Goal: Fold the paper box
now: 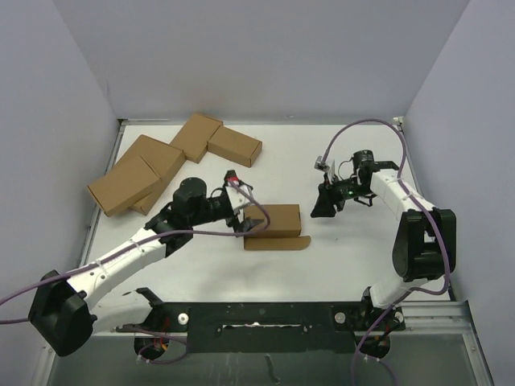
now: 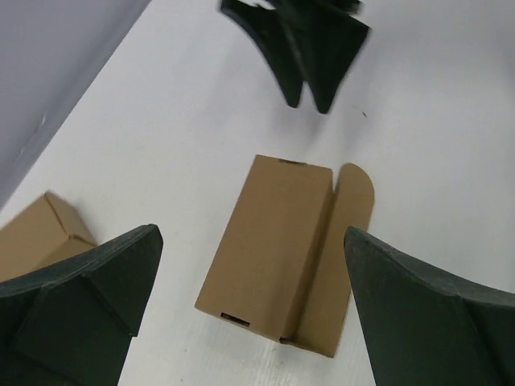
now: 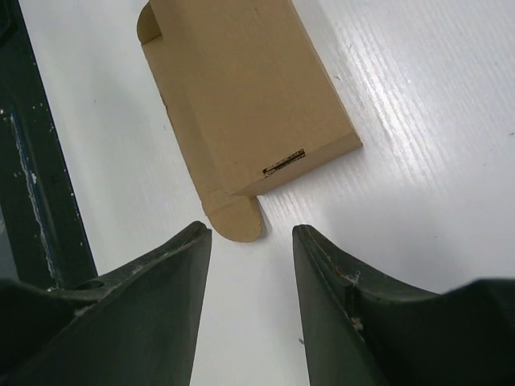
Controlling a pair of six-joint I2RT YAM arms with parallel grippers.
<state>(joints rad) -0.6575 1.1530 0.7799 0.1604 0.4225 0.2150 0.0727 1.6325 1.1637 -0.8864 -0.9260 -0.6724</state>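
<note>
The paper box (image 1: 278,217) lies flat at mid-table as a closed brown carton, with one long flap (image 1: 278,243) spread out along its near side. My left gripper (image 1: 245,219) stands open at the box's left end, its fingers wide apart and holding nothing. In the left wrist view the box (image 2: 269,249) shows between and beyond the fingers (image 2: 88,289), with the flap (image 2: 350,233) to its right. My right gripper (image 1: 324,207) is partly open to the right of the box, clear of it. In the right wrist view the box (image 3: 241,96) lies just past the empty gripper (image 3: 251,232).
Several other brown cartons (image 1: 161,161) are clustered at the back left; one of them (image 2: 40,233) shows at the left edge of the left wrist view. A dark rail (image 3: 32,161) runs along the table's near edge. Grey walls enclose the table.
</note>
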